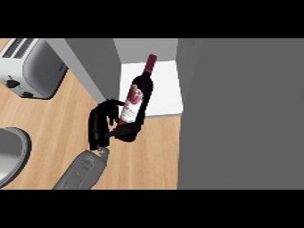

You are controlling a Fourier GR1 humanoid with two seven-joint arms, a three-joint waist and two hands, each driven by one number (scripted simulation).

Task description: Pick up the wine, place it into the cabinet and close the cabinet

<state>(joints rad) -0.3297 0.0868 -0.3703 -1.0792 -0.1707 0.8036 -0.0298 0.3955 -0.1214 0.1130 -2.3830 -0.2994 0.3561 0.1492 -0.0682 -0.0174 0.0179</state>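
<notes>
A dark wine bottle with a red-and-white label and a red cap leans with its neck pointing away from me. Its upper half lies over the white floor of the open cabinet; its base hangs over the wooden counter at the cabinet's front edge. My left hand is shut on the lower part of the bottle from the left, fingers curled round the label and the thumb across the front just above the base. The grey forearm comes in from the lower left. My right hand does not show.
A silver toaster stands at the back left on the wooden counter. A grey cabinet panel rises left of the opening. A large grey cabinet face fills the right side. A grey rounded object sits at the left edge.
</notes>
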